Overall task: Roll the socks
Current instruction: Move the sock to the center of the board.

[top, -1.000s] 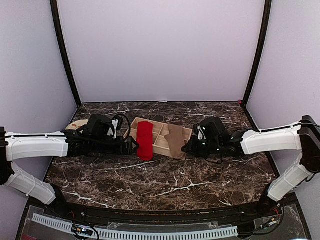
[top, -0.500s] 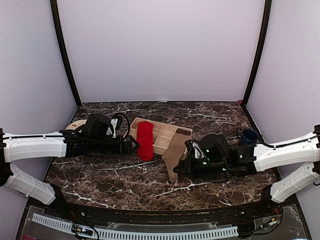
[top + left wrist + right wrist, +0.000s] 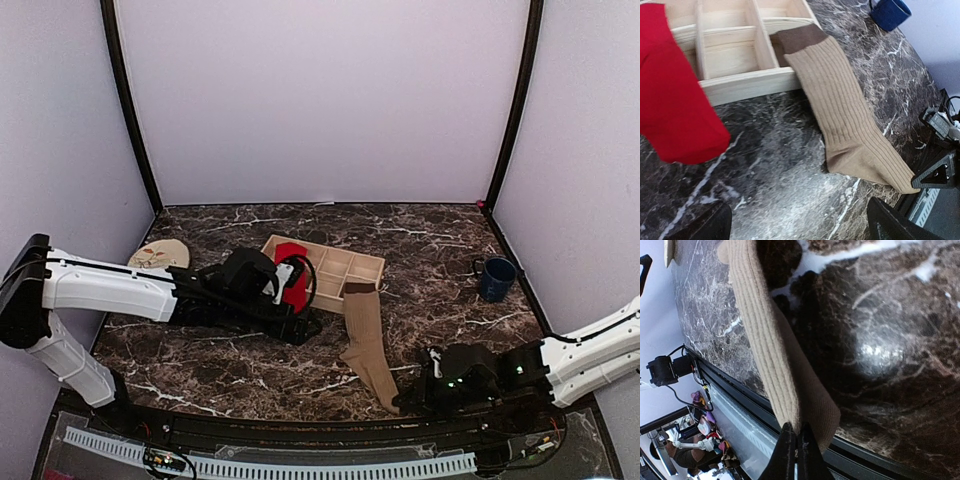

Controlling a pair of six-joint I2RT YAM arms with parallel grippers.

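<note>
The tan-brown sock (image 3: 368, 340) lies stretched flat on the marble, its dark cuff at the tray's front edge and its toe near the table's front edge. My right gripper (image 3: 408, 400) is shut on the toe end; the right wrist view shows the fingertips (image 3: 790, 452) pinching the sock (image 3: 767, 345). The red sock (image 3: 292, 280) drapes over the tray's front left, partly hidden by my left wrist. My left gripper (image 3: 302, 323) is open and empty, low over the marble between the two socks. In the left wrist view (image 3: 797, 230) the red sock (image 3: 670, 100) is left and the tan sock (image 3: 840, 100) right.
A wooden divided tray (image 3: 345, 265) stands at mid-table and also shows in the left wrist view (image 3: 740, 82). A blue mug (image 3: 495, 277) stands at the right. A round beige patterned disc (image 3: 158, 255) lies at the back left. The table's black front rail (image 3: 875, 462) is right by the right gripper.
My right gripper has dragged the tan sock out of the tray towards the front edge, laying it out straight. My left arm has moved right and nearer, past the red sock.
</note>
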